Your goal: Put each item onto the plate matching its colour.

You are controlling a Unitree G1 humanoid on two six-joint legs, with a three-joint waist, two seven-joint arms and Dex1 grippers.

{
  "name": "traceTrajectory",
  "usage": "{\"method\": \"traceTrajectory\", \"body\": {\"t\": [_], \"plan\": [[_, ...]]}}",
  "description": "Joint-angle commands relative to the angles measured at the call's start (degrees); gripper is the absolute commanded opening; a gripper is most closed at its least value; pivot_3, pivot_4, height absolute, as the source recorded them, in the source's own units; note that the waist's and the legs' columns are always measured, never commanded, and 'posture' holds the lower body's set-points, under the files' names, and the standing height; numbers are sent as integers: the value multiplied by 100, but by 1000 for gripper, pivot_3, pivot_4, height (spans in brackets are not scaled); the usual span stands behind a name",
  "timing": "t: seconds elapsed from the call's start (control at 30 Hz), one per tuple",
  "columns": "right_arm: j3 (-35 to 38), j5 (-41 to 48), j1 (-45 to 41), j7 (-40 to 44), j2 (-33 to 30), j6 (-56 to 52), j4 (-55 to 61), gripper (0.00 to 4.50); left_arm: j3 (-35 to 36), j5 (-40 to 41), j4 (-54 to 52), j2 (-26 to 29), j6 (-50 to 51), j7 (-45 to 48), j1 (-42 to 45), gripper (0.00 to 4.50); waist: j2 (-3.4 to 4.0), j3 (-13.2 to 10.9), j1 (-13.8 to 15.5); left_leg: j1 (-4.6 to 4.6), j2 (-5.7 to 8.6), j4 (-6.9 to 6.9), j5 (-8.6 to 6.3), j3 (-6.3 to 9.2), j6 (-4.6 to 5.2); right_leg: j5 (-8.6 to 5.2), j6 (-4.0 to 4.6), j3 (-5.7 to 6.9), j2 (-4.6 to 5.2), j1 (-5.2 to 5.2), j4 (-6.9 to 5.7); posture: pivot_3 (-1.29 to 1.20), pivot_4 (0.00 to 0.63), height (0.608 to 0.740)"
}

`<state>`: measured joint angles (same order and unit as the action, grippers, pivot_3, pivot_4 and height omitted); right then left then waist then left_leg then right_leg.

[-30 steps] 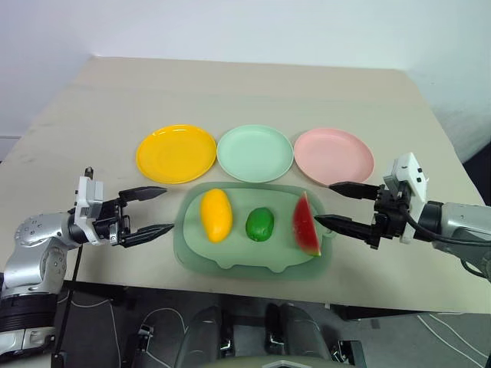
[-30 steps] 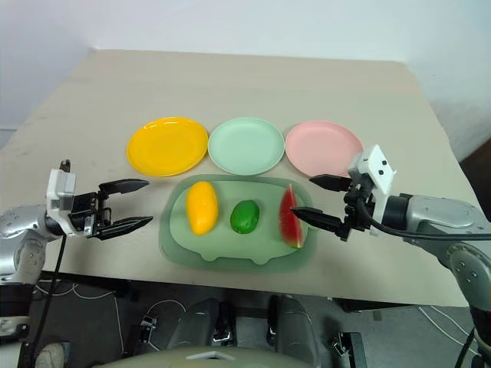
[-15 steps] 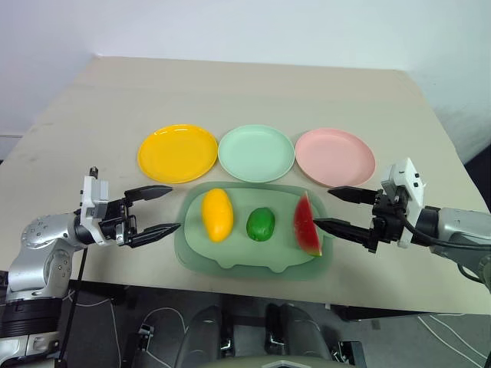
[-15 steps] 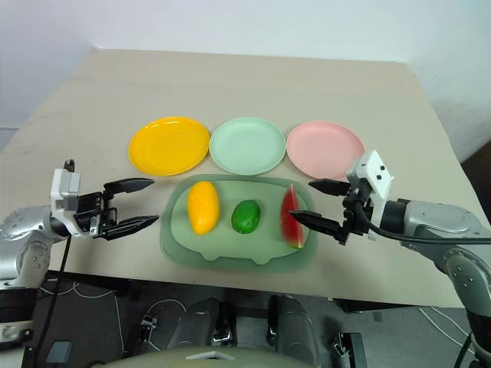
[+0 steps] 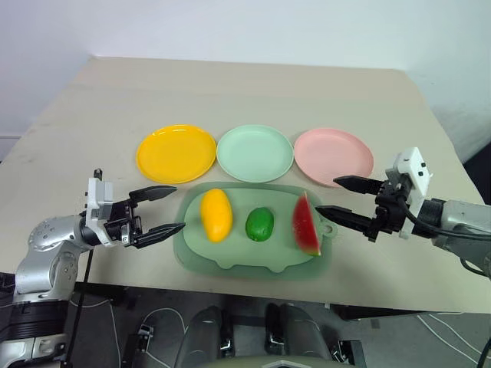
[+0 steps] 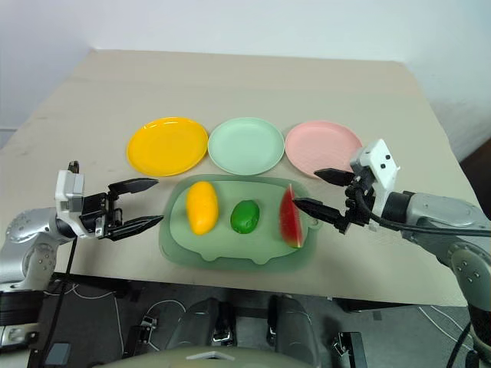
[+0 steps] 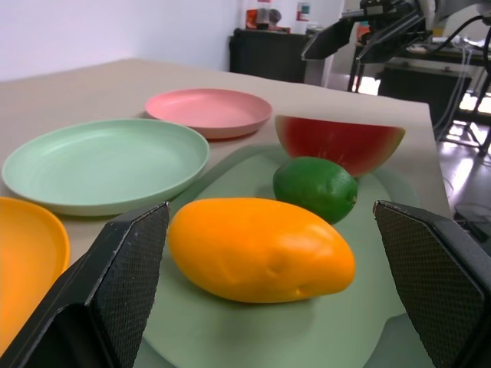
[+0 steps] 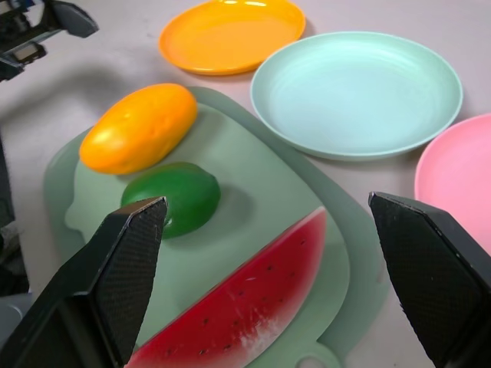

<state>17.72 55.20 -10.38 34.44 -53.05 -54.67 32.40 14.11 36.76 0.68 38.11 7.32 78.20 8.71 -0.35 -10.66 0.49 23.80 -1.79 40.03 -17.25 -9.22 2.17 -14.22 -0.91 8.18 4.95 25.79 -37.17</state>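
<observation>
I see the counter (image 5: pixel 253 92), then the green tray (image 5: pixel 230 264) holding mango (image 5: pixel 215 215), green fruit (image 5: pixel 259 224) and watermelon (image 5: pixel 305 224) — the plates (image 5: pixel 176 153) probably all bare. My left claw (image 5: pixel 163 208) and right claw (image 5: pixel 339 196) gape wide, gripping nothing.

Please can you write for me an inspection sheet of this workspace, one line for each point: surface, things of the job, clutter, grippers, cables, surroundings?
Surface: beige table, bare at the far part.
Job's things: mango, green fruit and watermelon wedge lie in a row on the pale green tray; yellow plate, mint plate and pink plate stand behind the tray, with no fruit on them.
Clutter: nothing seen.
Grippers: left gripper open, beside the tray near the mango; right gripper open, beside the wedge; both hold nothing.
Cables: cables on the floor under the table's near edge.
Surroundings: white wall behind the table.
</observation>
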Motion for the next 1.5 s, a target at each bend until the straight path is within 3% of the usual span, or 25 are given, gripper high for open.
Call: {"method": "traceTrajectory", "body": {"t": [0.03, 0.17, 0.27, 0.4, 0.5, 0.7, 1.03, 1.3, 1.4, 1.5], "plan": [[4, 432, -611, -732, -152, -805, 42, 4500, 20, 18, -50, 5, -90, 29, 46, 4479, 0, 0, -3, 1, 0, 0, 0, 0, 0, 0, 0, 0, 0, 1, 0, 0, 150, 696], [41, 2024, -1549, -1910, 26, -1666, -291, 4500, -3, 1, 38, -20, -115, 41, 123, 4479, 0, 0, -30, 0, 0, 3, 1, 0, -3, -4, 11, 0, 0, 1, -1, 0, 150, 696], [-332, 2849, -2008, -3172, 17, -2081, -705, 4500, -38, -23, 119, -47, -157, 56, 190, 4479, 0, 0, -36, 3, -1, 2, 2, 0, -3, -4, 11, 0, 0, 4, -3, 0, 150, 696], [-1440, 4918, -2340, -5595, -214, -1522, -1334, 4500, -62, -35, 310, -21, -194, 169, 326, 4479, -2, 1, -55, 25, 1, 6, 4, -3, -2, 1, 4, 0, 1, 22, -5, 0, 150, 696], [-2049, 5748, -2212, -6567, -587, -1152, -1355, 4500, -120, -64, 405, -32, -216, 198, 437, 4479, -1, 1, -65, 56, 2, 16, 15, -7, 11, 4, 0, 0, 2, 56, -20, 0, 150, 696], [-2430, 5780, -1975, -7007, -676, -925, -1461, 4500, -215, -157, 632, -114, -346, 253, 619, 4479, -3, 2, -132, 56, 2, 17, 23, -15, 26, 15, -21, 1, 0, 52, -22, 0, 150, 696], [-3034, 5780, -1875, -7697, -268, -745, -1398, 4500, -148, -159, 612, -209, -400, 155, 559, 4479, -4, 3, -122, 52, 0, 16, 44, -19, 28, 22, -24, 0, 1, 54, -35, 0, 150, 696], [-3286, 5780, -2035, -7931, -519, -957, -1521, 4500, -121, -189, 571, -162, -456, 150, 442, 4479, -5, 4, -112, 52, 1, 17, 45, -19, 29, 23, -24, 0, 2, 53, -35, 0, 150, 696], [-3351, 5780, -2116, -7839, -608, -1035, -1525, 3882, -115, -195, 568, -172, -481, 131, 420, 4500, -6, 5, -115, 52, 1, 18, 45, -19, 29, 23, -24, 0, 3, 52, -35, 0, 150, 696], [-3420, 5780, -2203, -7741, -656, -1123, -1527, 2902, -109, -205, 570, -192, -506, 101, 399, 4500, -6, 5, -122, 53, 1, 18, 45, -19, 30, 23, -23, 0, 3, 53, -35, 0, 150, 696]]}}
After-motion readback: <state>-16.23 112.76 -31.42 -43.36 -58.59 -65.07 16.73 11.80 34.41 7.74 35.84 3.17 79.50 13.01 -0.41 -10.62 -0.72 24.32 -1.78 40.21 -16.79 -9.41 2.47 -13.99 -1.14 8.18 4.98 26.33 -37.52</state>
